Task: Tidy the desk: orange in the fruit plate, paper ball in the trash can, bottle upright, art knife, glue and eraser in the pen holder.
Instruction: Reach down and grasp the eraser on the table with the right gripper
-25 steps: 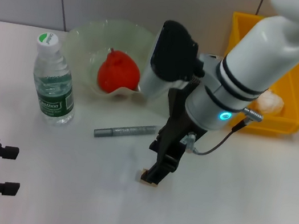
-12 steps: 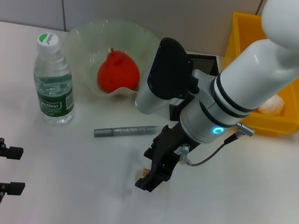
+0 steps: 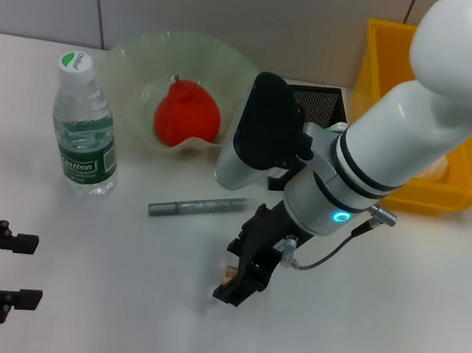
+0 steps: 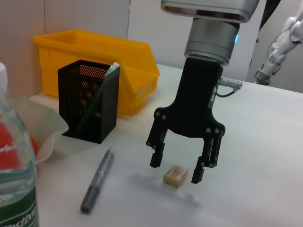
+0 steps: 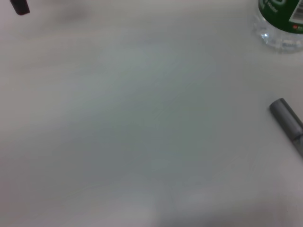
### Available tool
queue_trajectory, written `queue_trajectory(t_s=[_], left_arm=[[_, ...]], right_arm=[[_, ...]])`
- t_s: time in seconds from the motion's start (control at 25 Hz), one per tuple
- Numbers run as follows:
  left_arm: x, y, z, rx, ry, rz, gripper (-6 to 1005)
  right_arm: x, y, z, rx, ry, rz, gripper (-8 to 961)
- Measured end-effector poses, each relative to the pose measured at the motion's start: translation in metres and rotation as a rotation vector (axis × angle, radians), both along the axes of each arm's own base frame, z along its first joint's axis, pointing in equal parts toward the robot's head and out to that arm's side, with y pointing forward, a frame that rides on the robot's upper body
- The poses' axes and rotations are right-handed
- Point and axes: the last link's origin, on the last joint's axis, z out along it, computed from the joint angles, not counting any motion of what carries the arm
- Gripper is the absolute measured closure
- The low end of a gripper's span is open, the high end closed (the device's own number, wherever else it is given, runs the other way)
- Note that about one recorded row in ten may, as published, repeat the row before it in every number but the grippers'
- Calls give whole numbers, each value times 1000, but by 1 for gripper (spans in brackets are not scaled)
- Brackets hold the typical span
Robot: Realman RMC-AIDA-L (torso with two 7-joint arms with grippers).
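Right claw (image 4: 182,168): you've lowered it since a second ago; its fingers now stand spread astride the eraser (image 4: 175,175), not yet pinching.
Eraser: mid-tabletop, toward the near edge.
Meaning: close next.
Left claw (image 3: 14,267): spread, parked at the near-left corner.

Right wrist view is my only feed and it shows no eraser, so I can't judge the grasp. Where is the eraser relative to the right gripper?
Observer: The eraser lies on the table between the fingers of the right gripper.
Operator: Closed on it?
Observer: No, the jaws are open, with a gap showing on each side of the eraser.
Operator: Is the left arm in the way?
Observer: No, the left gripper sits open at the table's near left, well apart from the eraser.
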Motion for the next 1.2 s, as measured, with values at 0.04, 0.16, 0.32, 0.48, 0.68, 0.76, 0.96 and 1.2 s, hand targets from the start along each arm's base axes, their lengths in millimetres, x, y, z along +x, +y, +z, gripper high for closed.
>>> queue_trajectory(t_s=[0.04, 0.16, 0.32, 0.48, 0.68, 0.76, 0.96, 1.2], left_arm=[[0, 0, 0, 2, 1, 2, 286], [-1, 0, -1, 3, -1, 4, 286], [-1, -1, -1, 3, -2, 7, 286], [-1, -1, -1, 5, -3, 8, 286], [-1, -1, -1, 5, -2, 7, 286], [-1, -1, -1, 3, -3, 9, 286], [-1, -1, 0, 3, -3, 10, 286], [-1, -1, 0, 2, -5, 10, 286]], right_arm=[[2, -1, 0, 0, -3, -3, 241], [4, -1, 0, 3, -2, -6, 241], [5, -1, -1, 8, 14, -12, 314], [7, -2, -2, 10, 7, -8, 404], [8, -2, -2, 12, 6, -9, 435], [9, -2, -2, 13, 6, -10, 447], [10, -2, -3, 22, 9, -12, 473], [10, -1, -3, 25, 10, -14, 556]])
